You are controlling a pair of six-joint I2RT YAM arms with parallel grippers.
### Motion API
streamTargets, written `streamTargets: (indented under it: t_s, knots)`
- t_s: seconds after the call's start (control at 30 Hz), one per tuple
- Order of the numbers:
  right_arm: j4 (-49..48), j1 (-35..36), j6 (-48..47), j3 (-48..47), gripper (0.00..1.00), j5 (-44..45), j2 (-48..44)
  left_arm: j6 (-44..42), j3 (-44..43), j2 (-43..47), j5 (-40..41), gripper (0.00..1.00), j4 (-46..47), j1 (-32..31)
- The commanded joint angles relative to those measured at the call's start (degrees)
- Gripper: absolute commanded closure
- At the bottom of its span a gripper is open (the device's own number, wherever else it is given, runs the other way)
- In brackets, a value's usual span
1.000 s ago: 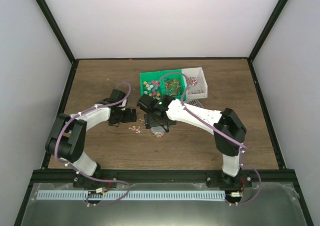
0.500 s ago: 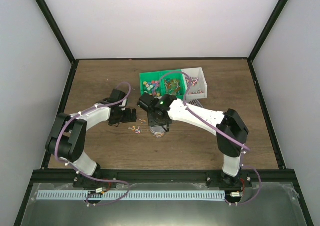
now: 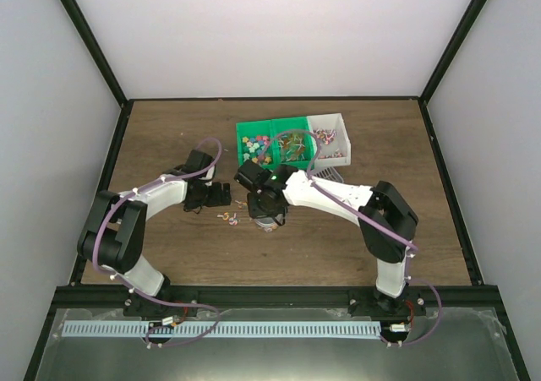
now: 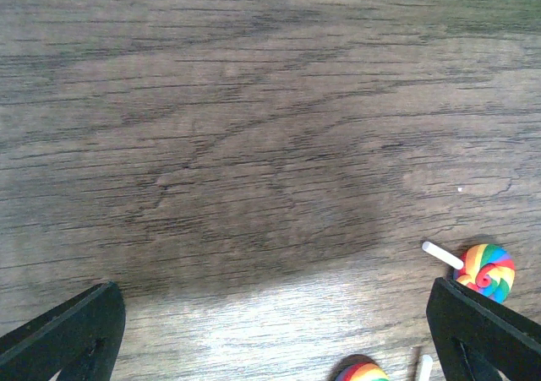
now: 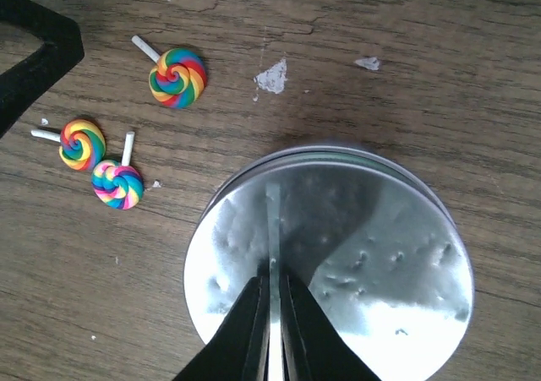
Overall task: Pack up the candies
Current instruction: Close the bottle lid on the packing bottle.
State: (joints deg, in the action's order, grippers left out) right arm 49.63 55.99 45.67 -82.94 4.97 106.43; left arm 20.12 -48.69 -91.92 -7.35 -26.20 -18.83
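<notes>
Your right end effector (image 5: 272, 286), pinched shut above the round silver tin (image 5: 380, 254), has edged frame-left toward the rainbow-swirl lollipop candies (image 5: 177, 78) for packing; your left end effector (image 4: 272, 301) gapes empty.

Left gripper (image 4: 272, 305) low, jaws spread wide; right gripper (image 5: 272, 281) pointing down, jaws pressed together.

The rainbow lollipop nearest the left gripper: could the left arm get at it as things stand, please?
Probably yes: the left gripper is open, the lollipop lies on the table just beyond one fingertip, and nothing covers it.
</notes>
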Motion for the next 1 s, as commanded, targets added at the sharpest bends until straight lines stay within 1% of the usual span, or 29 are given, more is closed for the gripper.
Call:
streamTargets:
  t_s: [0.0,0.23,0.47,0.63,0.77,0.97]
  knots:
    - [-1.72,-0.53,-0.58,0.17,0.93,-1.75,-0.26,0.01,1.66,-2.72,-1.08,0.00,-3.27,0.12]
    - [-2.61,-0.66,-1.08,-1.72,0.90,-1.06,-2.43,0.01,1.08,-3.50,-1.55,0.00,-3.02,0.12]
    - [-2.28,-2.37,-0.78,-1.45,0.90,-1.39,-0.86,-0.32,0.72,-3.42,-1.17,0.00,-3.51,0.11]
    - [-3.90,-2.90,-1.41,-0.16,0.89,-1.98,-0.94,-0.30,1.07,-3.26,-1.08,0.00,-3.45,0.19]
    - [-2.12,-3.43,-1.78,-1.44,0.89,-2.43,0.17,0.09,1.05,-3.53,-1.60,0.00,-3.15,0.11]
    - [-2.73,-3.43,-2.79,-3.91,0.89,1.44,-4.64,0.10,1.01,-3.94,-1.52,0.00,-3.04,0.15]
